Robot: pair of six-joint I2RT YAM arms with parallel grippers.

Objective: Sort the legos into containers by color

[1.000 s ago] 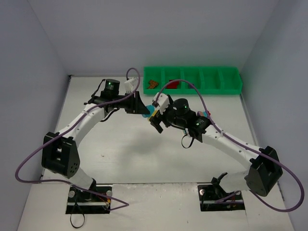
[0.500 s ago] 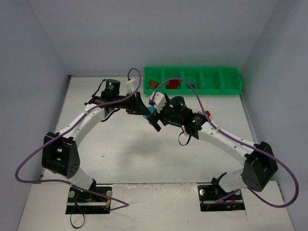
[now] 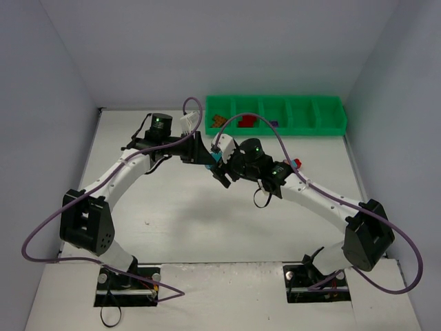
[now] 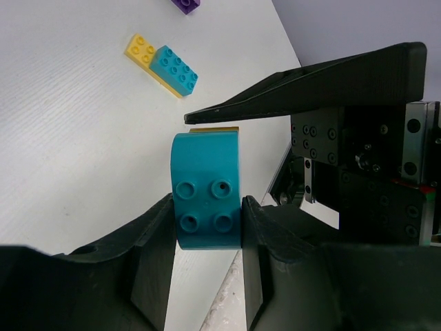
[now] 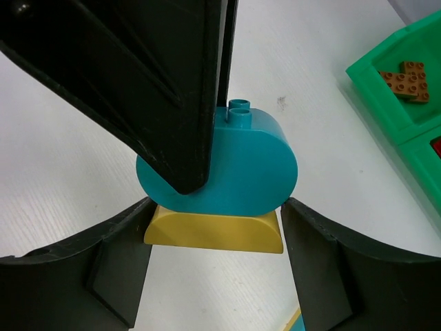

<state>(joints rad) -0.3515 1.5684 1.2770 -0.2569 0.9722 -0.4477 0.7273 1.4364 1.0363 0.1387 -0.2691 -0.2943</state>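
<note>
Teal brick (image 4: 207, 183), rounded on one side, studs showing, sits joined to a flat yellow piece (image 5: 213, 231) with bevelled ends. The joined pair is held between the two arms, near the left end of the green tray (image 3: 303, 129).

Left tool (image 4: 207, 207): fingers clamped on the teal brick's two flat faces.

Right tool (image 5: 217, 203): fingers stand apart, one at each end of the yellow piece, at or just touching its corners. Cannot tell whether they press on it.

Tray, leftmost compartment: brown bricks (image 5: 408, 79). Next compartment: something red (image 3: 247, 122).

Tabletop (image 3: 172, 207): a yellow brick joined to a light blue brick (image 4: 165, 65) lies loose, with a purple brick (image 4: 186, 5) near them at the frame edge.
</note>
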